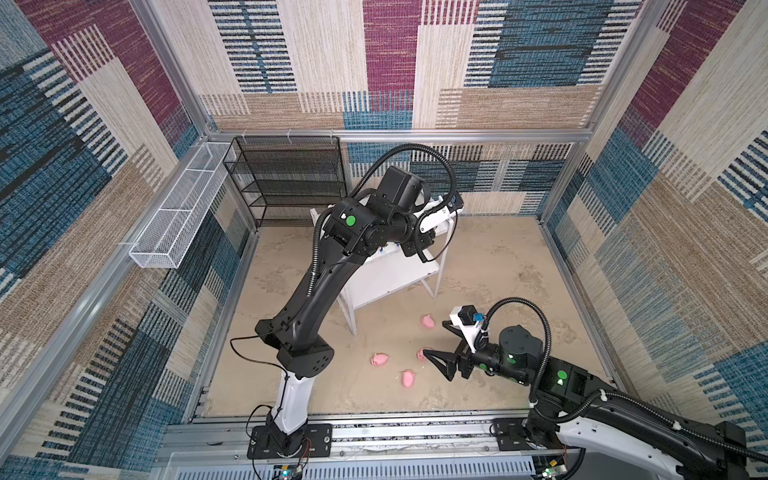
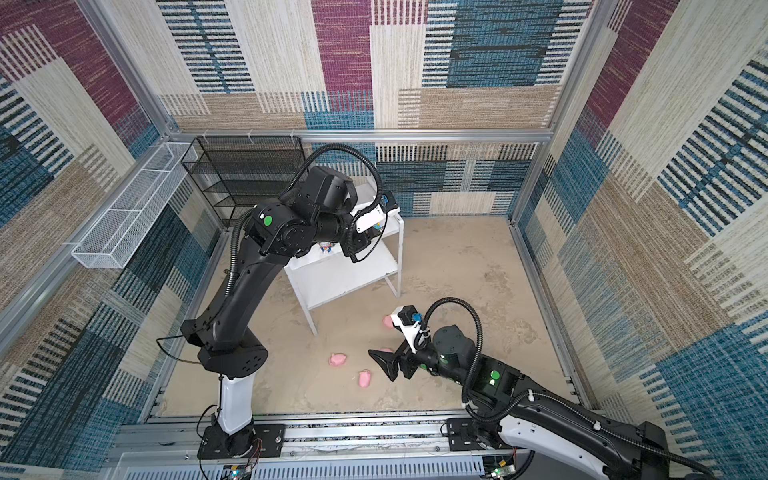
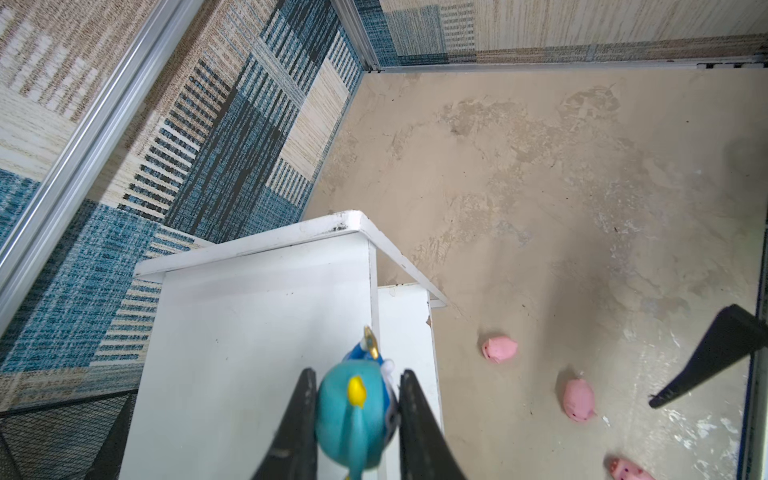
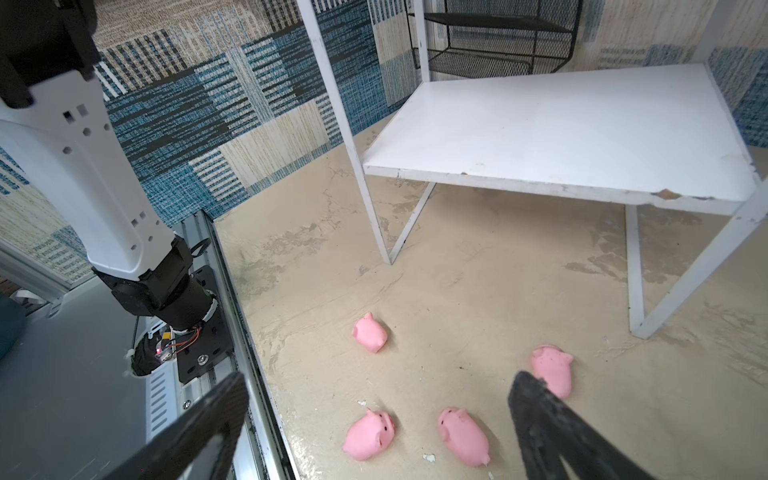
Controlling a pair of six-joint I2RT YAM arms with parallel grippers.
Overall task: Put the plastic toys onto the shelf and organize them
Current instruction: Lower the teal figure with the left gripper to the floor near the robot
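So the left gripper [image 3: 358, 376] is clamped on the teal-hooded figurine [image 3: 353, 419], one black finger pressed on each side of its hood, and it's holding it over the top board of the white shelf [image 3: 249, 311], close to the board's edge. Can't tell from the wrist view whether the toy is touching the board or just hanging above it. In both top views the left arm reaches right over the shelf [image 1: 390, 278] and covers most of the upper tier. Meanwhile the right gripper [image 4: 378, 382] has its jaws spread wide with nothing in them, sitting low over the sandy worktop [image 1: 498, 270] in front of the shelf. All four pink pigs are down there on the worktop: one [image 4: 370, 332] off nearer the shelf legs, one [image 4: 552, 370] just beside a gripper finger, and two [image 4: 370, 434] [image 4: 463, 436] close together between the fingers. The lower board that shows in the right wrist view looks bare. Back in the corner there's a black wire rack [image 1: 286, 178] and a long white mesh basket [image 1: 178, 216] on the wall.
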